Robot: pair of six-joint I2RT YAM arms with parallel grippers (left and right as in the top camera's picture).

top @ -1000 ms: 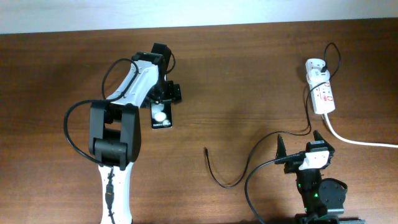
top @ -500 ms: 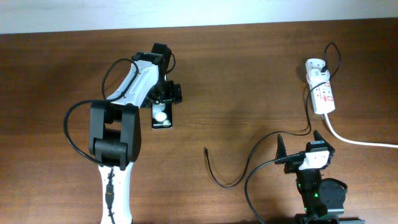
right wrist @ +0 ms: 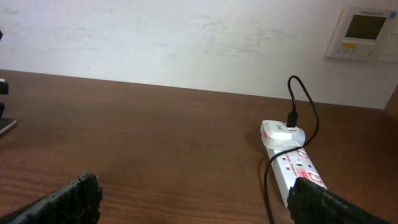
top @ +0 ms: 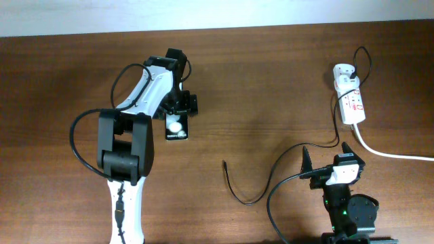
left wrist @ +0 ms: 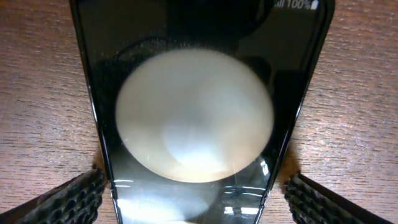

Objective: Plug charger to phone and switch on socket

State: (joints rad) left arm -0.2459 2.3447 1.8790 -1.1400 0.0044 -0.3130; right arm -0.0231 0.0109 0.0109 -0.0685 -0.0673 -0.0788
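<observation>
The phone lies flat on the table, left of centre, and fills the left wrist view. My left gripper is over its far end. It is open, and the fingers stand close beside both long edges without gripping. The charger cable runs from the white adapter to its loose tip on the table. The socket lies at the far right and shows in the right wrist view. My right gripper is open and empty, raised over the table near its front edge.
The socket's thick white cord runs off to the right edge. My right arm's black cable loops near the charger cable. A wall and a white control panel stand behind the table.
My left gripper's fingers have opened slightly beside the phone's edges. The right arm, cable and socket have not moved.
</observation>
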